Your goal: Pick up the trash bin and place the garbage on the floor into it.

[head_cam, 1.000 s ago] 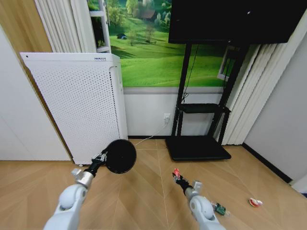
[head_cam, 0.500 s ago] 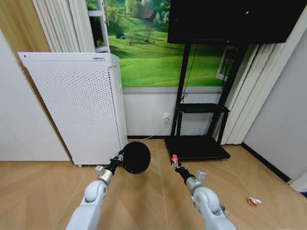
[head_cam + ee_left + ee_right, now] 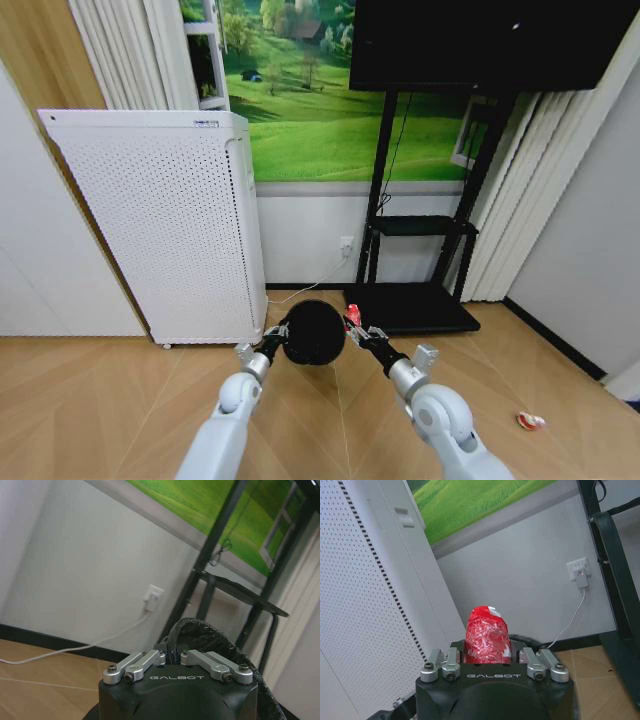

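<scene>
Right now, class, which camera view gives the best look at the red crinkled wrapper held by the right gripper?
The right wrist view: the red crinkled wrapper stands large and close between the right gripper fingers. The head view shows it as a small red speck beside the trash bin.

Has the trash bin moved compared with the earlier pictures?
Yes. The trash bin, held by the left hand, has moved right, away from the white perforated appliance, toward the TV-stand base.
</scene>
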`<state>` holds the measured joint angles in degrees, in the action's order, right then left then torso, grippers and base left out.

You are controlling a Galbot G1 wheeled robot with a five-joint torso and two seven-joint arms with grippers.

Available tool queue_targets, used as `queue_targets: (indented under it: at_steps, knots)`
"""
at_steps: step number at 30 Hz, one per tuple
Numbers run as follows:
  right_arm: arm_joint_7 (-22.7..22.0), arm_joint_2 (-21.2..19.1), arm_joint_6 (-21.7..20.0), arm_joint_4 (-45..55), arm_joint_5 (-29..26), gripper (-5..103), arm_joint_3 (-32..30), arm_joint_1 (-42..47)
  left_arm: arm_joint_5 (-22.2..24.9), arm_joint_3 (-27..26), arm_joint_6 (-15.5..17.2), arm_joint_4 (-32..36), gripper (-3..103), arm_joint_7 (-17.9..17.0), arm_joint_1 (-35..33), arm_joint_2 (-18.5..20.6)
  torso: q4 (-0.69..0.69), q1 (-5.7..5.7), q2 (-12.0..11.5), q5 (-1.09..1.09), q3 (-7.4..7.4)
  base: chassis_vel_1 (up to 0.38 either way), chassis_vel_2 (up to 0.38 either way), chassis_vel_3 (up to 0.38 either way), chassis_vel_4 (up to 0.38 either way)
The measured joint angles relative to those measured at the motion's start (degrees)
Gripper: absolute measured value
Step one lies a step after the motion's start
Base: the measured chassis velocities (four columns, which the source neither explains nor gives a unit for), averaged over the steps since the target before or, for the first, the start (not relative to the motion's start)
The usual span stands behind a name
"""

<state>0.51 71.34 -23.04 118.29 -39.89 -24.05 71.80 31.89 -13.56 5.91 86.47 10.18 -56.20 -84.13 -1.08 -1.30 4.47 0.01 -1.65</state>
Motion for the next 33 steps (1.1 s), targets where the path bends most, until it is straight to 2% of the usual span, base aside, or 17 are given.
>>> queue_targets:
  at_steps: [2,5,11,13,14,16,17,18,19,21,24,26,33]
  knots:
    - [0.29,0.69,0.59,-2.40,1.97,47,1.67,-0.89,0.05,3.68,0.28,0.03,7,-0.92,0.41,-0.77,0.00,0.00,0.00,0.00,0.00,0.000,0.000,0.000,0.000]
    - [0.23,1.64,1.25,-5.28,4.19,47,3.21,-2.25,-0.29,5.42,0.40,0.38,7,-1.09,1.03,-0.98,0.00,0.00,0.00,-0.01,0.00,0.000,0.000,0.000,0.000]
    - [0.29,2.80,2.18,-9.28,8.36,43,4.38,-3.82,-0.22,6.25,0.84,1.14,7,-1.60,1.91,-0.56,0.02,0.00,0.00,-0.01,0.00,0.000,0.000,0.000,0.000]
    - [0.34,2.86,3.04,-10.52,9.43,51,4.35,-3.94,-0.24,6.15,0.93,1.54,7,-1.66,2.01,-0.11,0.02,0.00,0.00,-0.01,0.00,0.000,0.000,0.000,0.000]
    - [0.34,2.86,3.04,-10.52,9.43,51,4.35,-3.94,-0.24,6.15,0.93,1.54,7,-1.66,2.01,-0.11,0.02,0.00,0.00,-0.01,0.00,0.000,0.000,0.000,0.000]
    - [0.42,2.49,3.54,-10.98,9.68,62,3.89,-3.92,-0.39,5.78,0.96,1.83,7,-1.65,1.98,0.11,0.02,0.00,0.00,-0.01,0.00,0.000,0.000,0.000,0.000]
    - [0.42,2.49,3.54,-10.98,9.68,62,3.89,-3.92,-0.39,5.78,0.96,1.83,7,-1.65,1.98,0.11,0.02,0.00,0.00,-0.01,0.00,0.000,0.000,0.000,0.000]
    - [0.43,2.37,3.85,-11.23,9.84,68,3.69,-3.93,-0.56,5.72,0.97,1.90,7,-1.63,1.94,0.11,0.02,0.00,0.00,-0.01,0.00,0.000,0.000,0.000,0.000]
    - [0.50,2.29,4.35,-11.63,9.91,78,3.35,-3.97,-0.80,5.69,0.97,1.96,7,-1.62,1.88,0.07,0.01,0.00,0.00,-0.02,0.00,0.000,0.000,0.000,0.000]
    - [0.50,2.27,4.76,-11.96,9.88,78,2.88,-4.01,-1.09,5.69,0.97,2.08,7,-1.60,1.85,0.04,0.01,0.00,0.00,-0.02,0.00,0.000,0.000,0.000,0.000]
    - [-1.22,2.44,6.04,-12.32,9.43,94,0.46,-4.09,-1.47,5.65,0.97,2.85,7,-1.60,1.58,0.34,0.01,0.00,0.00,-0.01,0.00,0.000,0.000,0.000,0.000]
    - [-1.84,2.37,6.20,-12.32,9.22,98,-0.72,-4.09,-1.47,5.56,0.97,3.31,7,-1.55,1.38,0.56,0.01,0.00,0.00,-0.01,0.00,0.000,0.000,0.000,0.000]
    - [-3.16,1.33,5.74,-13.00,8.10,100,-6.62,-3.66,-2.07,4.31,0.97,5.06,7,-0.60,-0.17,2.47,0.01,0.00,0.00,-0.01,0.00,0.000,0.000,0.000,0.000]
